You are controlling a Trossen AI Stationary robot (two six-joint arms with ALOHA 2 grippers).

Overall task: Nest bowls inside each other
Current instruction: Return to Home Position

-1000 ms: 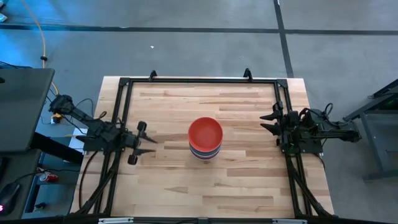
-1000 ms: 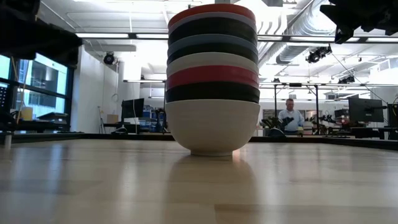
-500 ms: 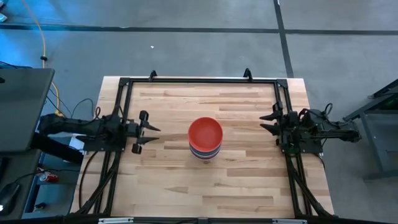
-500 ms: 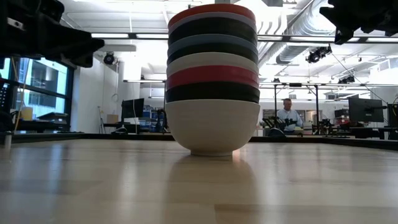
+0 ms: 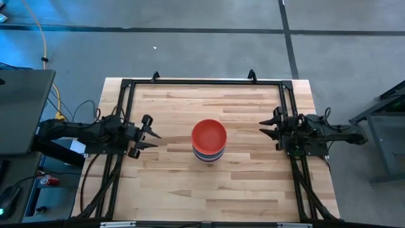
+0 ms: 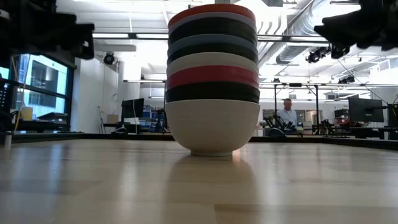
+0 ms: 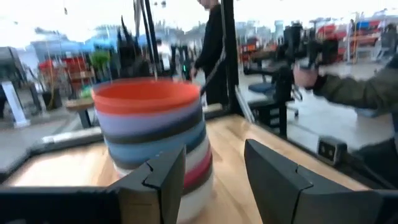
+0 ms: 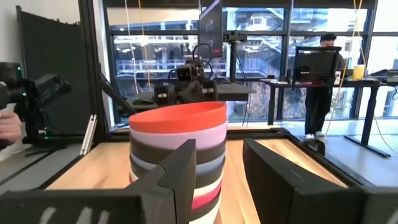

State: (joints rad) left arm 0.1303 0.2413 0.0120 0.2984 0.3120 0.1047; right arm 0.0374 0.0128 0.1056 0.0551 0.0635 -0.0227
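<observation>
red top bowl, white bottom bowl

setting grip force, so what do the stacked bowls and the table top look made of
Bowls: probably plastic, smooth with a soft sheen; thin even rims, flat solid colours. Table top: wood, laid in strips with visible grain; its glossy finish mirrors the stack in the low view. Left gripper and right gripper wait open at the table's sides.

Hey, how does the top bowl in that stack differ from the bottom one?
The top bowl is orange-red; the bottom bowl is white. The top bowl shows only its rim band, nested in the others; the bottom bowl shows its whole side and foot, resting on the table. Both are round and look equally wide.
</observation>
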